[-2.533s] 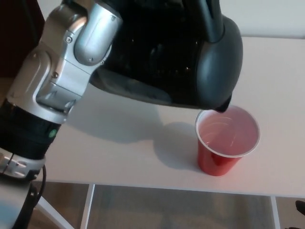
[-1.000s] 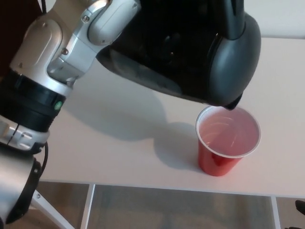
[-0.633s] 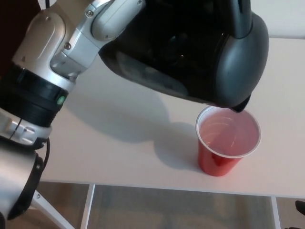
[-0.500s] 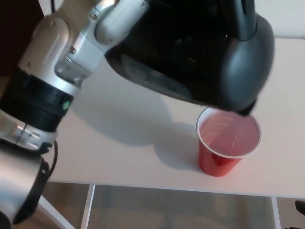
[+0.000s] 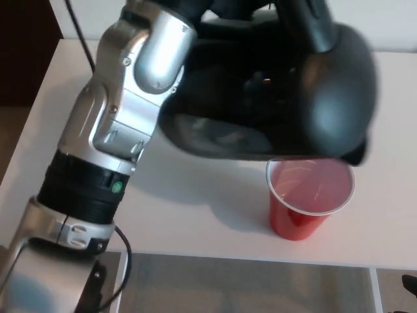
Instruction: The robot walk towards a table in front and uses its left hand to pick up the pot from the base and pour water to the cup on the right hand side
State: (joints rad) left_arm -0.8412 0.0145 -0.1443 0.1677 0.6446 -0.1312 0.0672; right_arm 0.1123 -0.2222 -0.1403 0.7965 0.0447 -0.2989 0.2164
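While the left robot hand [image 5: 241, 19] is gripping the pot [image 5: 280, 98] by its far side, the spout is hanging at the cup's [image 5: 306, 199] right rim on the desk [image 5: 195, 215].

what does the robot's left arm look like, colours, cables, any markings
The left arm has rounded silver metal housings with small screws, then a ribbed black band carrying a small green dot. Below it comes a silver ring and a grey segment. A thin black cable loops beside its lower part. The hand itself is hidden.
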